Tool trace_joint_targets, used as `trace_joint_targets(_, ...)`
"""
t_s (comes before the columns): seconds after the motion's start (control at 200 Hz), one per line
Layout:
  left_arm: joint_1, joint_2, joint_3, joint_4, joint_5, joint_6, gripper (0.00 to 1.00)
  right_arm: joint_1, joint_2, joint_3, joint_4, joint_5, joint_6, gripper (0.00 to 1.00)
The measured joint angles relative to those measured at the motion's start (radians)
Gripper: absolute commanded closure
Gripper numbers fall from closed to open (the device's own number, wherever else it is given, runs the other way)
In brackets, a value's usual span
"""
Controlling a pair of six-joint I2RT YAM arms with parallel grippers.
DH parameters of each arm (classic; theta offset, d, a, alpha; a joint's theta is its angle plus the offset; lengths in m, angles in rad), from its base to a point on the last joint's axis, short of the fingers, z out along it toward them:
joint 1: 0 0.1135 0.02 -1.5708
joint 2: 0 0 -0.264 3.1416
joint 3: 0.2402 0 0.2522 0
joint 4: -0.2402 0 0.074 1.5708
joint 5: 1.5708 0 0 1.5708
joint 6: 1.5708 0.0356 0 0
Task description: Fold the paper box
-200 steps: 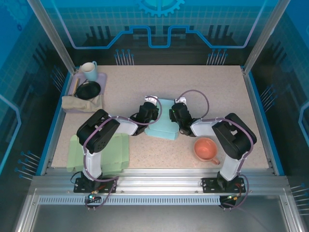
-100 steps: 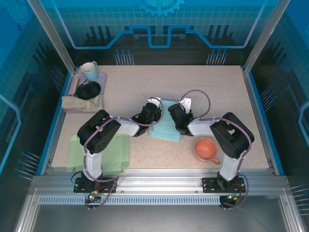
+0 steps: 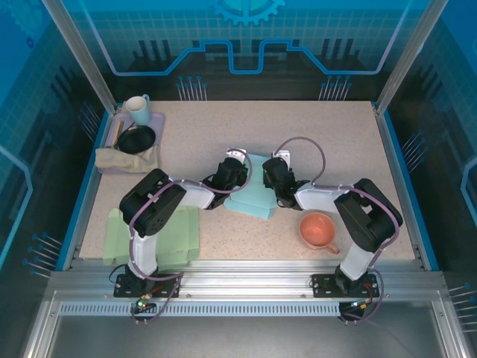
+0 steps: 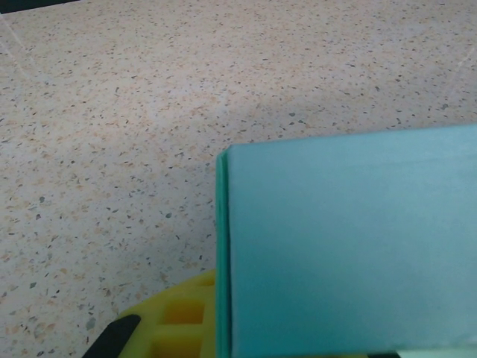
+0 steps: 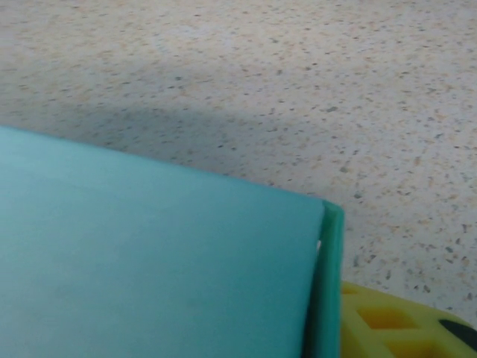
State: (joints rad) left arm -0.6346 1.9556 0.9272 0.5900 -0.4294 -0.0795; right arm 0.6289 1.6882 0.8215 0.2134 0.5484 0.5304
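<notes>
Mid-table, between my two arms, sits the teal box, its raised walls flanked by both wrists; the left gripper is at its left side and the right gripper at its right. From the left wrist I see a flat teal panel rising past a yellow finger, with the panel's edge just beside it; those jaws are closed down on that wall (a thin pinch, by the look of it). From the right wrist a similar panel fills the lower left, its folded edge touching another yellow finger; I cannot tell whether that hand is gripping or standing loose. Speckled tabletop lies beyond the box in both wrist views. Near the right arm's elbow an orange cup stands upright, apart from the box; by the left base lies a flat, unfolded green cardboard box; at the far left a tray carries a mug and a black bowl.
</notes>
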Motion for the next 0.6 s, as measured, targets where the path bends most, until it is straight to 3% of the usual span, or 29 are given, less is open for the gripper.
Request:
trace_joint_targets(0.355, 0.0, 0.0, 0.0, 0.003, 0.0, 0.008, 1.0, 0.003, -0.32, -0.055, -0.124, -0.054, -0.02, 0.42)
trace_joint_targets(0.6, -0.007, 0.0, -0.031, 0.058, 0.001, 0.044, 1.0, -0.079, -0.286, -0.012, -0.169, -0.102, -0.042, 0.44)
